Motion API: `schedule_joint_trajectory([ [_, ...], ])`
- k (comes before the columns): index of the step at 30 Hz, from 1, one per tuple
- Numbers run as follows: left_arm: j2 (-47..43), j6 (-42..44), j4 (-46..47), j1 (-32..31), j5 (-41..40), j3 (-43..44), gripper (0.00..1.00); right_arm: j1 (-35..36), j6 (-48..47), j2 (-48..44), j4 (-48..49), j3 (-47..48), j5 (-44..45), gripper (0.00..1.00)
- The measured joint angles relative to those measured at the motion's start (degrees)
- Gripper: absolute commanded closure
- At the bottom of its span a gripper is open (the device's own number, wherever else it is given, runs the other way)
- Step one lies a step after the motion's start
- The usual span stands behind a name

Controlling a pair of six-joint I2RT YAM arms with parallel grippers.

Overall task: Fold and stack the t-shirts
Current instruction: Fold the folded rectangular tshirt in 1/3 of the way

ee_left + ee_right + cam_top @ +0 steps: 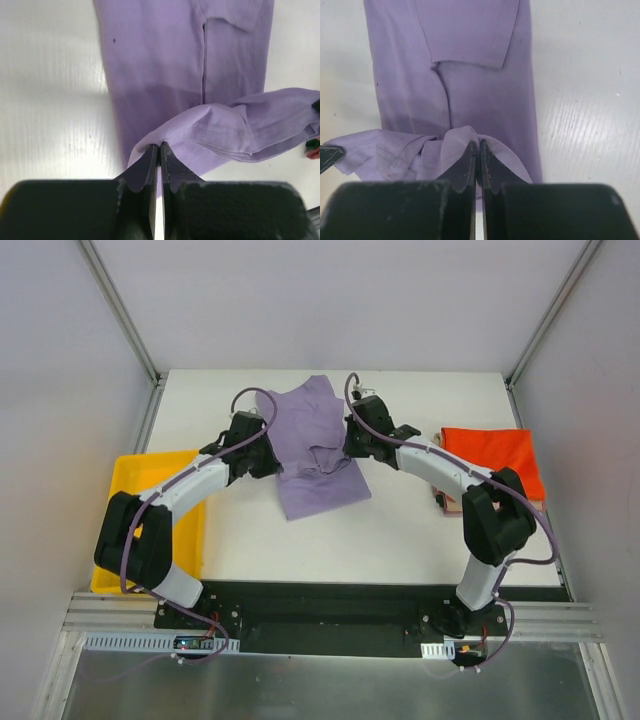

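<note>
A purple t-shirt (315, 450) lies partly folded on the white table, sleeves tucked in. My left gripper (268, 455) is shut on its left edge and my right gripper (350, 445) is shut on its right edge. Both hold a fold of cloth lifted above the flat part. The left wrist view shows the pinched hem (200, 127) stretching right from my left gripper (159, 146). The right wrist view shows the bunched cloth (455, 142) at my right gripper (478, 144). A folded orange t-shirt (495, 460) lies at the right.
A yellow bin (150, 475) stands at the table's left edge under my left arm. A small pinkish item (441, 499) peeks from under the orange shirt. Frame posts rise at the back corners. White table (400, 540) shows in front of the purple shirt.
</note>
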Motion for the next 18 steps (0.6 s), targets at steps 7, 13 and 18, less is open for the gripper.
schedule_joint_trajectory([
  [7, 8.8, 1.1, 1.7, 3.4, 2.6, 5.9, 1.00, -1.8, -0.2, 6.8, 1.9, 4.4, 1.5, 0.99],
  [13, 13.9, 2.1, 2.3, 5.2, 4.7, 9.2, 1.00, -3.2, 0.0, 11.8, 3.1, 7.0, 1.9, 0.98],
  [18, 17.0, 2.4, 2.5, 6.0, 4.8, 10.3, 0.94, -4.2, 0.3, 15.4, 4.1, 9.1, 1.4, 0.93],
])
